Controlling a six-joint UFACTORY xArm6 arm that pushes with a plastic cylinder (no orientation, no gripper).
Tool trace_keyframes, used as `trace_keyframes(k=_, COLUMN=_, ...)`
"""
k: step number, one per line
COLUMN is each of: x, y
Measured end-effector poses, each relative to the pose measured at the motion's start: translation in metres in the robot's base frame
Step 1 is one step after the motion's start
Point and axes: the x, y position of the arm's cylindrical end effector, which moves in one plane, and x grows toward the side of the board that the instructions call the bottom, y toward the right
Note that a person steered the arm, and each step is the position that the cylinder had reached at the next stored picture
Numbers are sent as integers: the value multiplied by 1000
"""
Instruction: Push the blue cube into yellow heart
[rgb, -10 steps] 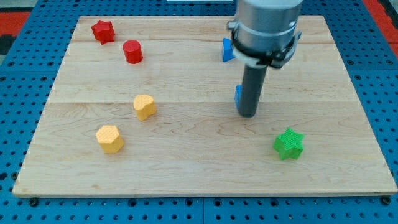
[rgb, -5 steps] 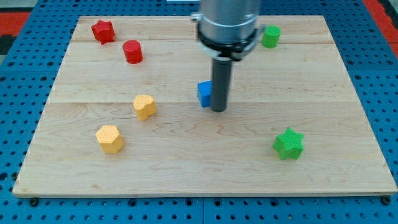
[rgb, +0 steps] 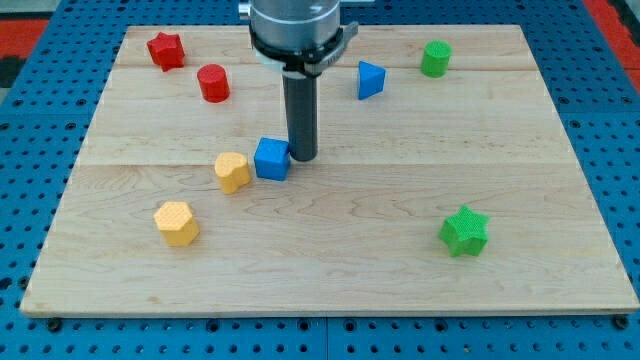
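Observation:
The blue cube (rgb: 271, 159) sits near the middle of the wooden board (rgb: 330, 275). The yellow heart (rgb: 232, 171) lies just to its left, with a very small gap or light contact between them; I cannot tell which. My tip (rgb: 302, 157) is down on the board, touching the cube's right side. The dark rod rises from there to the arm's grey body at the view's top.
A yellow hexagon (rgb: 176, 222) lies at lower left. A red star (rgb: 166, 49) and red cylinder (rgb: 213, 82) are at upper left. A blue triangle block (rgb: 370, 79) and green cylinder (rgb: 435, 58) are at upper right. A green star (rgb: 464, 231) is at lower right.
My tip has slid to the view's left, pushing the blue cube leftwards until it is next to the yellow heart. The other blocks have not moved.

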Motion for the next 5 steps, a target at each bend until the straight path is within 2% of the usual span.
trace_keyframes(k=1, x=4, y=-45)
trace_keyframes(k=2, x=11, y=-64)
trace_keyframes(k=5, x=4, y=-64)
